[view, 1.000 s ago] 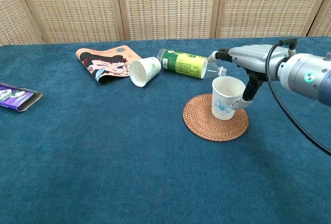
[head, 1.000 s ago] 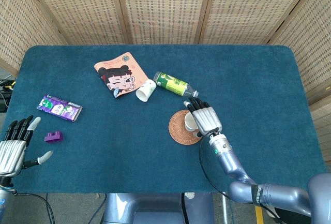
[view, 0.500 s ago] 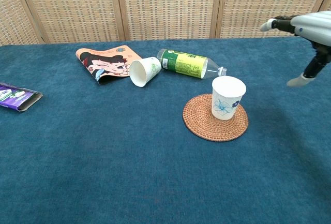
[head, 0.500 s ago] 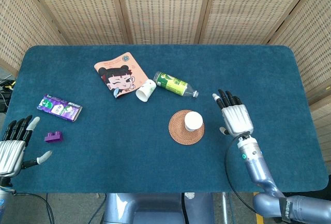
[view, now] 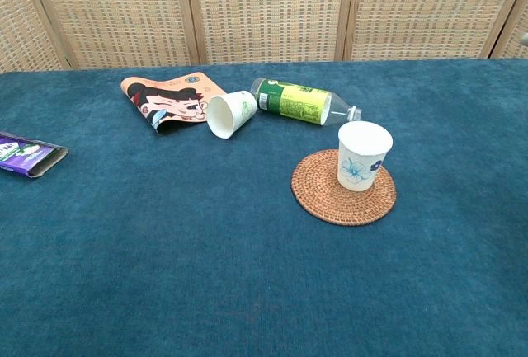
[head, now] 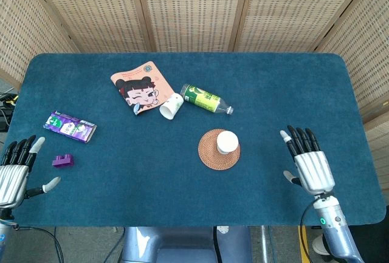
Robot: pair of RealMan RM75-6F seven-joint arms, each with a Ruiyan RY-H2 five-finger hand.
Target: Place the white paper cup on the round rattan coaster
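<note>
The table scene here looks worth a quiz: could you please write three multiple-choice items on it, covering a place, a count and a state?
1. Where does the upright white paper cup stand?
A. on the round rattan coaster
B. on the cartoon booklet
C. beside the purple block

2. How many paper cups are on the table?
A. one
B. two
C. three

3. How is the green-labelled bottle lying?
A. upright
B. on its side
C. inside a cup

Answers: 1 A, its base sits within the coaster; 2 B, the second, tipped cup lies by the booklet; 3 B, it lies flat on the cloth.

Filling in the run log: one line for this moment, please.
white paper cup upright on round rattan coaster | left hand open | right hand open
</note>
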